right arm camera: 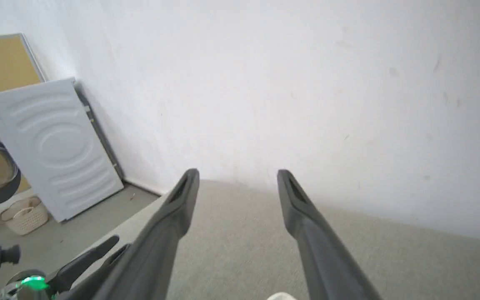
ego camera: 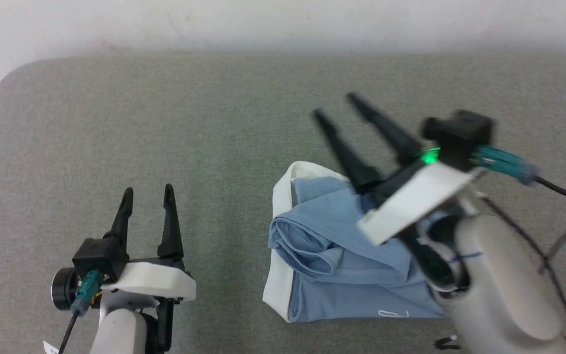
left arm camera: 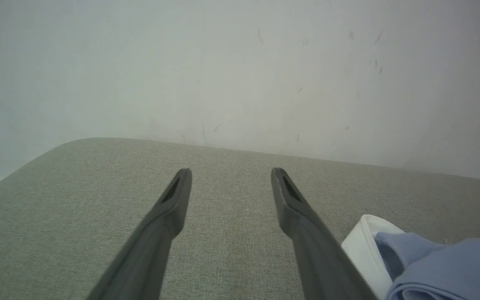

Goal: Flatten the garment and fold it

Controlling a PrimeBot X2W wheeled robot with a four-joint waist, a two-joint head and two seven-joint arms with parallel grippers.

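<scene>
The garment (ego camera: 342, 255), light blue with a white collar edge, lies folded in a small bundle on the grey table (ego camera: 214, 123), right of centre near the front. My right gripper (ego camera: 334, 104) hovers above its far part, fingers spread and empty, pointing up and to the left. My left gripper (ego camera: 148, 192) stands open at the lower left, well apart from the cloth. In the left wrist view the open left gripper (left arm camera: 231, 171) points over bare table, and the garment (left arm camera: 444, 266) shows at the lower right. The right gripper (right arm camera: 238, 173) is open in its own view too.
A white wall (ego camera: 283, 19) runs behind the table's far edge. In the right wrist view a white appliance panel (right arm camera: 52, 146) leans against the wall on the floor, beside a small basket (right arm camera: 23, 214). The table's rounded far-left corner (ego camera: 13, 73) is far off.
</scene>
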